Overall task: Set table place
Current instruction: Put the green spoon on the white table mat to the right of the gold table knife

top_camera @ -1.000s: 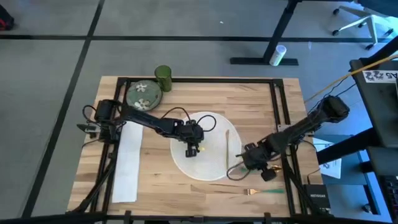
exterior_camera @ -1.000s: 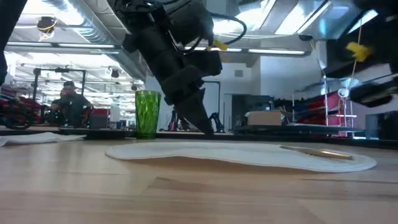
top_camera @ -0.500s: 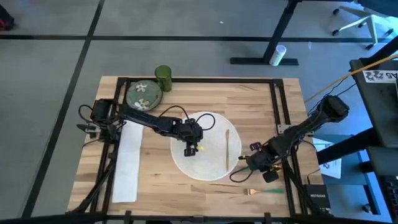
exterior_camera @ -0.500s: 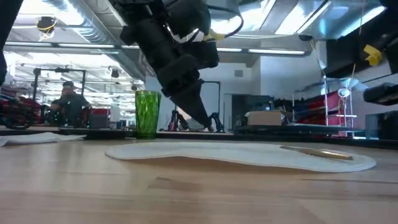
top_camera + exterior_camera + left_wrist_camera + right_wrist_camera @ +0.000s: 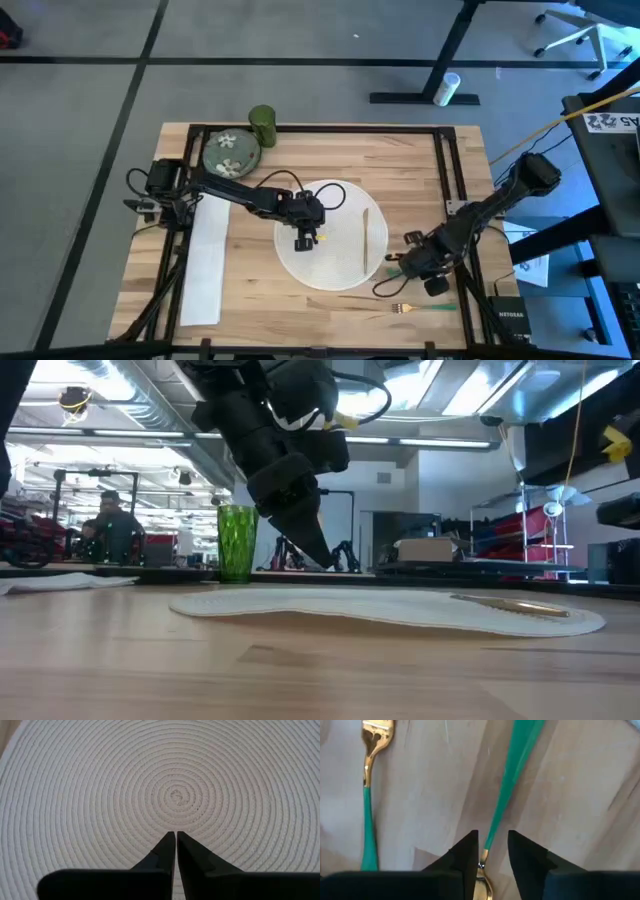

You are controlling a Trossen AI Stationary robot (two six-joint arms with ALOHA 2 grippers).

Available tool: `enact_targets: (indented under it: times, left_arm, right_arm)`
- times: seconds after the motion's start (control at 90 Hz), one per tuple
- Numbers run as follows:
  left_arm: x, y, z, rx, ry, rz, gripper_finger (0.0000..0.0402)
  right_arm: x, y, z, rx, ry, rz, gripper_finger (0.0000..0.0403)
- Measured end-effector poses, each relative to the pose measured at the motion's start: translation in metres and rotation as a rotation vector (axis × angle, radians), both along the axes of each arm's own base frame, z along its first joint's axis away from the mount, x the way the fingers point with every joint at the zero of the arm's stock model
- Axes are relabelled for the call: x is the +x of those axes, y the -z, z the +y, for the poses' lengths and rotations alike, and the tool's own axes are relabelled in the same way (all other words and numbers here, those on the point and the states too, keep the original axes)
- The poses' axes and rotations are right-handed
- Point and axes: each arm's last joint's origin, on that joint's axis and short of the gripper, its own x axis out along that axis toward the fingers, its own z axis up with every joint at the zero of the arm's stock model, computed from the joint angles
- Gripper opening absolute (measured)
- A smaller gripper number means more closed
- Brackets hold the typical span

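Observation:
On the table (image 5: 400, 160) lies a round white woven placemat (image 5: 335, 270). A slim gold utensil (image 5: 366, 238) rests along the mat's right part. My left gripper (image 5: 175, 835) hangs shut just above the mat's centre (image 5: 175, 795), its tips clear of the mat in the low view (image 5: 325, 560). At the mat's near right, my right gripper (image 5: 492, 845) is open, pointing down. Its fingers stand on either side of the gold neck of a green-handled utensil (image 5: 512, 775) that lies flat on the wood. A gold fork with a green handle (image 5: 367, 820) lies beside it.
A green ribbed cup (image 5: 262, 125) and a flowered plate (image 5: 230, 153) stand at the table's far left corner. A long white napkin (image 5: 205, 265) lies along the left side. The fork (image 5: 425, 308) lies near the table's near edge. Black rails (image 5: 445, 150) edge the top.
My right gripper has moved toward the table's near right, away from the placemat. My left gripper has risen a little over the mat's centre and stays shut.

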Motion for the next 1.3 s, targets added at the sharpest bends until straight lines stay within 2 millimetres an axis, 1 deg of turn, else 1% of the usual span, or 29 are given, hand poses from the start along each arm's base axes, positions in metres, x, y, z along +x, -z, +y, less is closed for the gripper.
enact_targets:
  times: [0.144, 0.256, 0.344, 0.478, 0.511, 0.667, 0.744, 0.956, 1.3]
  left_arm:
    - [0.0, 0.0, 0.0, -0.002, -0.003, 0.0, 0.0]
    - [0.0, 0.0, 0.0, -0.002, -0.003, -0.001, 0.0]
    - [0.0, 0.0, 0.0, -0.003, -0.005, -0.002, 0.0]
    - [0.0, -0.001, 0.0, -0.003, -0.005, -0.003, 0.0]
    - [0.0, -0.001, 0.0, -0.003, -0.005, -0.003, 0.0]
    - [0.0, -0.001, 0.0, -0.003, -0.005, -0.003, 0.0]
    - [0.0, -0.001, 0.0, -0.001, -0.002, -0.004, 0.0]
    - [0.0, -0.001, 0.0, 0.008, 0.011, -0.005, 0.0]
    - [0.0, -0.002, 0.0, 0.021, 0.029, -0.005, 0.0]
  right_arm:
    - [-0.005, 0.012, -0.004, 0.001, 0.04, 0.008, 0.009]
    - [-0.007, 0.015, -0.006, -0.012, 0.043, 0.008, 0.0086]
    - [-0.008, 0.016, -0.006, -0.017, 0.038, 0.005, 0.0068]
    - [-0.008, 0.016, -0.006, -0.024, 0.004, -0.002, 0.0017]
    - [-0.008, 0.016, -0.007, -0.028, -0.008, -0.008, 0.001]
    - [-0.006, 0.014, -0.007, -0.061, -0.025, -0.029, 0.0011]
    - [-0.005, 0.012, -0.007, -0.097, -0.053, -0.049, 0.0005]
    - [0.006, 0.004, -0.018, -0.146, -0.075, -0.076, 0.0003]
    - [0.036, -0.016, -0.044, -0.197, -0.22, -0.176, 0.0]
